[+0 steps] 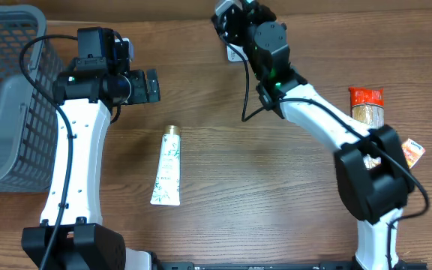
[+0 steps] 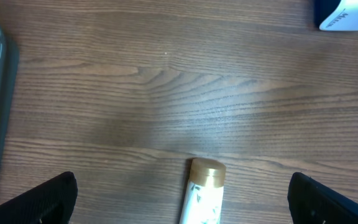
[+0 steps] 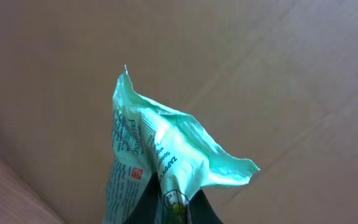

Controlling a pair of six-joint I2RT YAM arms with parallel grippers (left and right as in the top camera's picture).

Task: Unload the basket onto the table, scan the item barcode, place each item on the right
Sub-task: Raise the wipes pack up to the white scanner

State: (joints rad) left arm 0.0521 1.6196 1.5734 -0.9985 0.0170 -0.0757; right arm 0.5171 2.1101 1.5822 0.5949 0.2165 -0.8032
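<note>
My right gripper is shut on a crumpled mint-green wipes packet with small print, held up in front of a plain tan surface. From overhead the right gripper is stretched to the table's far edge, and the packet is hidden by the arm. A white tube with a gold cap lies on the wood. My left gripper hangs open beyond its cap end. In the left wrist view the tube lies between the wide-apart fingers, untouched by either.
A grey mesh basket stands at the left edge. A red-topped tan packet and an orange packet lie at the right. A white and dark blue object sits at the back, under the right arm.
</note>
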